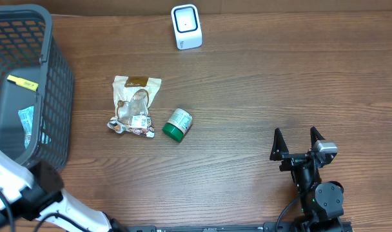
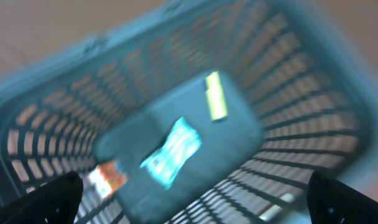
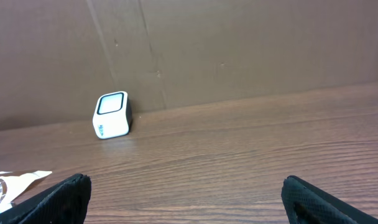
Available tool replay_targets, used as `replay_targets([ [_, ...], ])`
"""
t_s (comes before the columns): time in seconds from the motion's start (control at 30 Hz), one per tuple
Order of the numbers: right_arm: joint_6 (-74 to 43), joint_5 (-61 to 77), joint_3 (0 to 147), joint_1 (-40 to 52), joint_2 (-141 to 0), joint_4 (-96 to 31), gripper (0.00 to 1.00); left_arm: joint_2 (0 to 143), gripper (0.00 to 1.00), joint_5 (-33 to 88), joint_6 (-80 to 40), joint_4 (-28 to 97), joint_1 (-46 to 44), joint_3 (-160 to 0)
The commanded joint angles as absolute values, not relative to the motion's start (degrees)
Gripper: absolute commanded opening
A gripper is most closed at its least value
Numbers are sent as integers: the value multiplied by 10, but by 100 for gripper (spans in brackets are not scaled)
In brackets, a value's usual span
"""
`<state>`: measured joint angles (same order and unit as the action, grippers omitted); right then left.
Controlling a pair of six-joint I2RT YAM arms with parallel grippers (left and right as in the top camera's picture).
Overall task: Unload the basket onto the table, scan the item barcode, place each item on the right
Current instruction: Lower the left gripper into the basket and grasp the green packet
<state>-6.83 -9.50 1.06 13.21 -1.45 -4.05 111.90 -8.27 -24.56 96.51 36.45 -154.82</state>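
Observation:
The white barcode scanner (image 1: 186, 26) stands at the table's far edge and also shows in the right wrist view as the scanner (image 3: 112, 114). A beige snack bag (image 1: 135, 106) and a green can (image 1: 177, 124) on its side lie mid-table. My right gripper (image 1: 296, 134) rests low at the near right, open and empty, well apart from both items; its wrist view shows the gripper (image 3: 192, 199) over bare wood. My left gripper (image 2: 195, 205) is open and empty above the basket (image 2: 313, 118); that view is blurred.
A dark mesh basket (image 1: 54, 77) fills the far left. Inside lie a yellow item (image 2: 216, 95), a blue packet (image 2: 172, 151) and an orange item (image 2: 107, 177). The left arm (image 1: 28, 187) crosses the near left corner. A brown wall (image 3: 239, 50) backs the table.

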Motion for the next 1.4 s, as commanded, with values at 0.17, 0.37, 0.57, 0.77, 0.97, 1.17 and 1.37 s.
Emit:
replay_targets([
  [0.17, -71, -103, 5, 132, -14, -38, 100, 1203, 99, -31, -225, 942, 409, -1417],
  [0.37, -71, -103, 5, 132, -14, -37, 100, 1244, 97, -10, -196, 878, 405, -1330],
  [0.57, -71, -103, 5, 132, -14, -38, 100, 1251, 97, 3, -175, 815, 399, -1250],
  [0.77, -71, -103, 5, 132, -14, -37, 100, 1251, 95, 8, -164, 776, 395, -1181],
  [0.97, -71, -103, 5, 132, -14, -37, 100, 1251, 94, -4, -160, 745, 383, -1125],
  [1.17, -71, -103, 5, 132, -14, -38, 100, 1251, 91, -17, -160, 714, 381, -1070],
  [1.37, -71, -103, 5, 132, -14, -37, 100, 1251, 84, -30, -158, 673, 381, -1007],
])
